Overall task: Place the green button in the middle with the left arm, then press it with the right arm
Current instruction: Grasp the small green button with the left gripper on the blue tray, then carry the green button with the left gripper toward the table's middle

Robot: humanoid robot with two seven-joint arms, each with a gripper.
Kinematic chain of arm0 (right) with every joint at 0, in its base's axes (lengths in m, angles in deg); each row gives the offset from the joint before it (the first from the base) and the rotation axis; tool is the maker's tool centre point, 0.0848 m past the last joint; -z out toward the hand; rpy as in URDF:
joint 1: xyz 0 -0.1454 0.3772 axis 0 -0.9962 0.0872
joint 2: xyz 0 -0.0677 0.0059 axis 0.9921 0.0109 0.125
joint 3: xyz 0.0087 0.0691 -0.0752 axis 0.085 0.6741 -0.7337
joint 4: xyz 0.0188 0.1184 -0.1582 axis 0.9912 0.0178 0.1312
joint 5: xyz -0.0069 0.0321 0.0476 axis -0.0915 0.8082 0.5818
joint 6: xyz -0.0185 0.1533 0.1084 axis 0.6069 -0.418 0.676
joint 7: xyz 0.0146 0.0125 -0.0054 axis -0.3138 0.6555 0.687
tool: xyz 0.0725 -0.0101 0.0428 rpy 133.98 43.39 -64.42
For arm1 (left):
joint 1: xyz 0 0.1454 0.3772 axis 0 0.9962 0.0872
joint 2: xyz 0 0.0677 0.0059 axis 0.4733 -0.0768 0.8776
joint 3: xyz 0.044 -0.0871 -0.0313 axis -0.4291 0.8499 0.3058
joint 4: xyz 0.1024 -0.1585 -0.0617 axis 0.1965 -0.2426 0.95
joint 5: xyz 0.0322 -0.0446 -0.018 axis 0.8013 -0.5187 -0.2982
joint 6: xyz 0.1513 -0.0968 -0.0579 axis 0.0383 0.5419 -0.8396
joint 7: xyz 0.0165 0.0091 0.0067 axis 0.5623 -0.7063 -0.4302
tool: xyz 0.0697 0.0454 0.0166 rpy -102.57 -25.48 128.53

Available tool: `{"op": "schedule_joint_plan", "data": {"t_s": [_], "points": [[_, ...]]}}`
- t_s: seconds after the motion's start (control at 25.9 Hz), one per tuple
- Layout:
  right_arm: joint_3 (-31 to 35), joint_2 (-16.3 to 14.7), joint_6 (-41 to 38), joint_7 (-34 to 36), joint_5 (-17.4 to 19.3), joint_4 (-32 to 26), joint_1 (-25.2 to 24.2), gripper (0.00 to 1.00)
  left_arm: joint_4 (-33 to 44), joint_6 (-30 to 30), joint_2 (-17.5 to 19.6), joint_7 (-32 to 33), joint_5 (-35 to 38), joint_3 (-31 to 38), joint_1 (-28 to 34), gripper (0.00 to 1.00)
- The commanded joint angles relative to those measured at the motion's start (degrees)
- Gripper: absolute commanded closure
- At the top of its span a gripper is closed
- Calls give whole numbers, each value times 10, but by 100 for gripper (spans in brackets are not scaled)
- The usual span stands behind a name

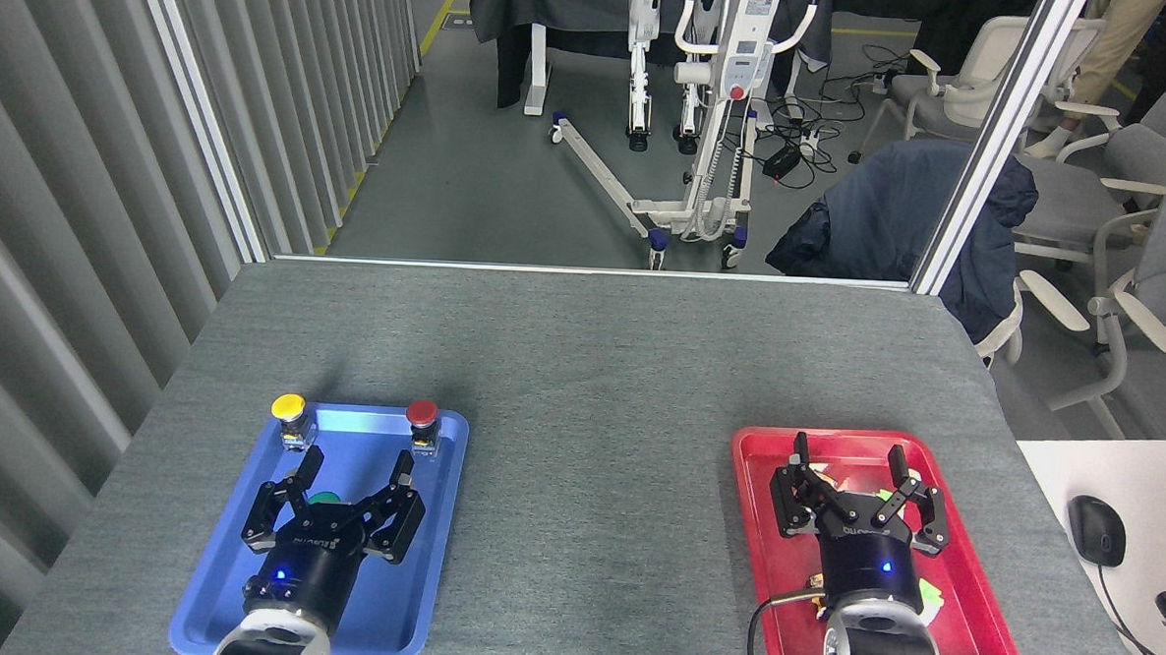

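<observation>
Landmark: you take the blue tray (437, 518) as the reference for every position below; it lies on the near left part of the grey table (591, 367).
Green button: you find the green button (323, 499) inside the blue tray, near its centre, mostly hidden under the claw; only a sliver of the green cap shows.
Left gripper: the left gripper (355, 470) hangs over the blue tray with its fingers spread wide, one on either side of the green cap. The fingers do not touch the button.
Yellow button: the yellow button (289, 409) stands upright at the far left corner of the blue tray.
Red button: the red button (423, 415) stands upright at the far right corner of the blue tray.
Middle: the bare grey surface (594, 525) just right of the blue tray holds nothing.
Red tray: the red tray (975, 601) lies well to the right of the blue tray, across the bare surface.
Right gripper: the right gripper (850, 457) hangs over the red tray, fingers spread wide and holding nothing; a black cable (762, 621) loops from its wrist.
</observation>
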Motion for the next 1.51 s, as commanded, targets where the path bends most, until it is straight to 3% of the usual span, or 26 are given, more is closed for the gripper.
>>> {"op": "schedule_joint_plan", "data": {"t_s": [0.0, 0.35, 0.62, 1.2, 1.47], "points": [[0, 1, -1, 0, 0, -1, 0, 0, -3, 1, 1, 0, 0, 0, 0, 2], [0, 0, 0, -1, 0, -1, -1, 0, 22, 8, 0, 25, 0, -2, 14, 2], [0, -1, 0, -1, 0, 0, -1, 0, 25, 8, 1, 26, 16, -5, 102, 2], [0, -2, -3, -1, 1, 1, 0, 0, -188, 37, 1, 28, 37, 4, -31, 2], [0, -2, -3, -1, 1, 1, 0, 0, -243, 40, 2, 28, 35, 34, -64, 2]]}}
